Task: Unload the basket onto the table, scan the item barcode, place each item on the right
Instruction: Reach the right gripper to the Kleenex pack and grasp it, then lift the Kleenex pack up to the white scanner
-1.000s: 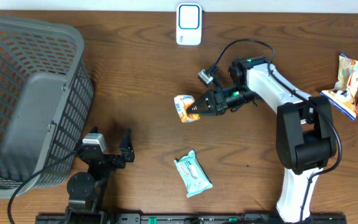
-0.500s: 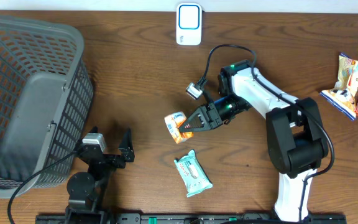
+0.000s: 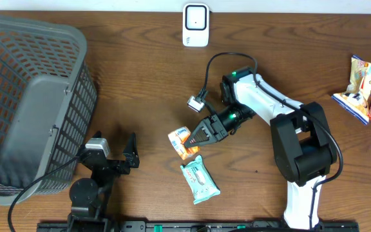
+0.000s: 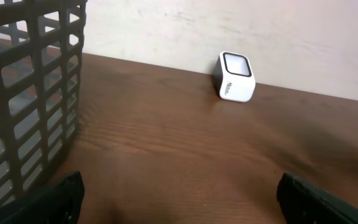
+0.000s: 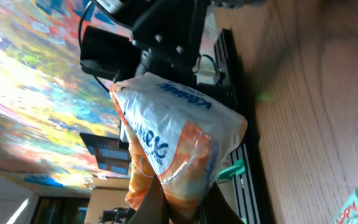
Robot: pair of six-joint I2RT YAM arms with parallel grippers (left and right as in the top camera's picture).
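Since a second ago the right gripper [image 3: 197, 135] swings down-left, jaws clamped on the orange snack packet [image 3: 180, 142], which now hangs just beside the wipes pack [image 3: 199, 180], well apart from the scanner [image 3: 196, 24]. Left gripper [image 3: 120, 153] idle, jaws apart. Judgement: barcode not presented here

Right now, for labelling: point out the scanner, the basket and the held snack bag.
scanner [image 3: 196, 20], overhead view, its face.
basket [image 3: 31, 122], overhead view, its floor.
snack bag [image 3: 179, 143], overhead view, its middle.
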